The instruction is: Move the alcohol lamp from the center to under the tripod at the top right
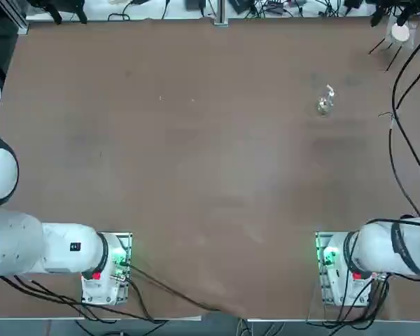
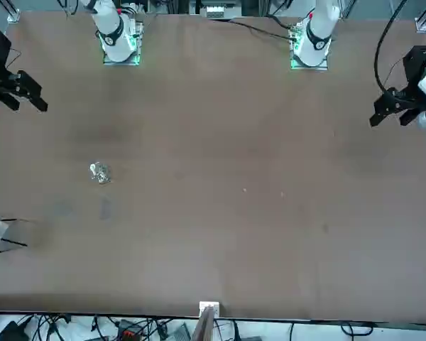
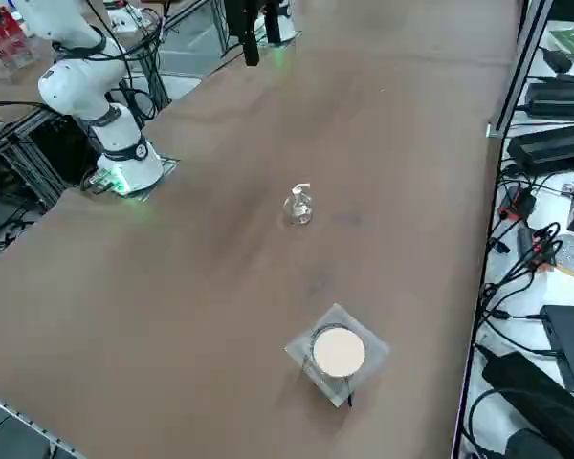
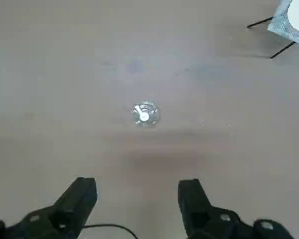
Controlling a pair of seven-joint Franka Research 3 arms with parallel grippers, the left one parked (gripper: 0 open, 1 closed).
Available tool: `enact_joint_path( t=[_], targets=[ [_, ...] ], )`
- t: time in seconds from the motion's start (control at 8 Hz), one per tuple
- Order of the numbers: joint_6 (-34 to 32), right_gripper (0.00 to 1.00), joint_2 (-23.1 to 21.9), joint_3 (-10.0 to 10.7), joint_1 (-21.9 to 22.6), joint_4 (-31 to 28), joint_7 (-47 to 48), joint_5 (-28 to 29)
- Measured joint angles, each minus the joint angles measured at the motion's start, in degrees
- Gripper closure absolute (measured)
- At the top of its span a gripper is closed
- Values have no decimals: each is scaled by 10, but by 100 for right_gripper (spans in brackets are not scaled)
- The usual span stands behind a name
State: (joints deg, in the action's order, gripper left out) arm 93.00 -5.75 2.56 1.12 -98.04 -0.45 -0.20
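Alcohol lamp (image 1: 325, 103) stands upright on the bare bench (image 1: 196, 175), right of centre toward the far side, well apart from the tripod (image 1: 399, 35) at the far right corner. Right tool (image 4: 137, 199) hangs above the bench near side of the lamp, fingers spread, grasping nothing. Judged step: approach before pickup. Next move calls for descent with fingers either side of the glass body. Right side view shows the tripod's white disc top whole; front view catches only its edge.
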Motion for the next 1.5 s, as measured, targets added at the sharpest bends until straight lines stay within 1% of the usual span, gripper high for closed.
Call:
enact_joint_path(
  t=[0.5,0.75,0.88,1.0,1.25,1.5],
  targets=[
    [0,0,3,0,0,0,1,0],
    [6,0,13,0,-1,-1,0,0],
    [20,0,24,0,-2,-5,0,0],
    [46,0,35,1,-2,-17,0,0],
    [114,0,61,2,-3,-59,-2,0],
    [212,0,94,3,-11,-119,-20,0]
  ],
)
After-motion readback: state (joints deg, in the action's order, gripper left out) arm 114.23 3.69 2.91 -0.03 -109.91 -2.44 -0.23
